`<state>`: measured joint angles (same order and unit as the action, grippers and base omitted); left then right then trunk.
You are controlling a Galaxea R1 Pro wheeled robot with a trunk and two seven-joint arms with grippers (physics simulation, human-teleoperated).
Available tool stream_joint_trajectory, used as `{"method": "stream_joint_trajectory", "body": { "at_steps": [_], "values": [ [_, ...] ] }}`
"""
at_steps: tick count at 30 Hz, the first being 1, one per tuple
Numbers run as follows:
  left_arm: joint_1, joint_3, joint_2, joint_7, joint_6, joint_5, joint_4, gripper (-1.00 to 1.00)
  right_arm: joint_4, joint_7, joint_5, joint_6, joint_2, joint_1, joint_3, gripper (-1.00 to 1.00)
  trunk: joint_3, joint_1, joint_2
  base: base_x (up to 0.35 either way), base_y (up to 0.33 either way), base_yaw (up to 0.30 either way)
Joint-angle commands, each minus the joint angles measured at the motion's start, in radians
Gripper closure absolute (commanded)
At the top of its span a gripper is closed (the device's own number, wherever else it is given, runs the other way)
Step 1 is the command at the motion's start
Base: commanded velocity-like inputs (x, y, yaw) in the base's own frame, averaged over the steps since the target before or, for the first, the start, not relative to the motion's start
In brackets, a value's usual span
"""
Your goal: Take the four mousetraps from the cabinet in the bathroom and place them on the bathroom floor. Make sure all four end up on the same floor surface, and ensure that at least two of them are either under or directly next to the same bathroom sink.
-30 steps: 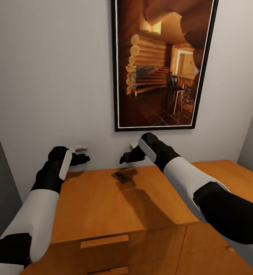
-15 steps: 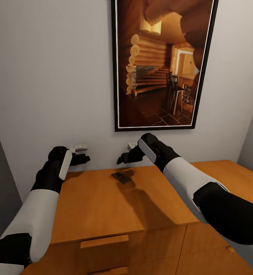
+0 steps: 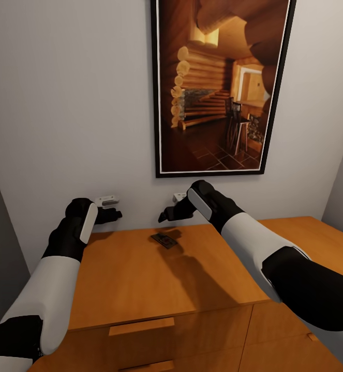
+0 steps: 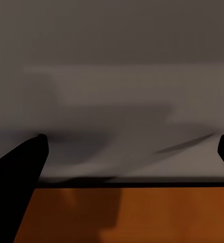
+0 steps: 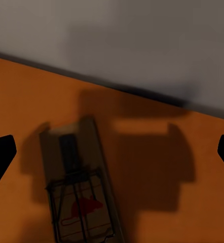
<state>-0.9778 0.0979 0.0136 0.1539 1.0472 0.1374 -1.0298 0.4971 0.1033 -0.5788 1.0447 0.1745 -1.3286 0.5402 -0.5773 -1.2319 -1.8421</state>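
Right fingers (image 3: 164,215) crept leftward, spread above flat wooden mousetrap (image 5: 79,192); left fingers (image 3: 115,214) spread.

No writing, label, brand, number or sign can be read anywhere in these views. The mousetrap (image 5: 79,190) bears only a red mark with no lettering, and the framed picture (image 3: 220,85) on the wall carries no legible caption.

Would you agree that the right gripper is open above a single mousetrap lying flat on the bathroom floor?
Not quite: the mousetrap lies flat on the cabinet top, not the floor. The head view shows it on the orange-brown wood below the open right gripper, and the right wrist view confirms it.
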Motion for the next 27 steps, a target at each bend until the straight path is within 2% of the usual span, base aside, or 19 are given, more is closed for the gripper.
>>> {"method": "stream_joint_trajectory", "body": {
  "at_steps": [1, 25, 26, 27],
  "values": [
    [-0.001, 0.002, 0.000, -0.011, 0.000, 0.025, 0.010, -1.00, 0.000, 0.009, 0.011, 0.002, 0.000, -0.001, 0.001, -1.00, -0.001, -0.008, 0.000, 0.000, 0.000, 0.000],
    [-0.001, 0.002, 0.002, -0.011, 0.000, 0.025, 0.010, -1.00, 0.000, 0.003, 0.013, 0.002, 0.000, -0.001, 0.001, -1.00, -0.001, -0.008, 0.000, 0.000, 0.000, 0.000],
    [0.001, 0.000, 0.008, 0.007, -0.004, 0.007, -0.007, -1.00, -0.006, 0.002, 0.015, -0.003, -0.003, -0.002, 0.004, -1.00, -0.001, 0.000, 0.014, 0.000, 0.000, 0.000],
    [0.001, 0.000, 0.011, 0.025, -0.005, 0.007, -0.009, -1.00, -0.012, 0.002, 0.015, -0.009, -0.002, -0.003, 0.004, -1.00, -0.001, 0.000, 0.014, 0.000, 0.000, 0.000]
  ]
}}
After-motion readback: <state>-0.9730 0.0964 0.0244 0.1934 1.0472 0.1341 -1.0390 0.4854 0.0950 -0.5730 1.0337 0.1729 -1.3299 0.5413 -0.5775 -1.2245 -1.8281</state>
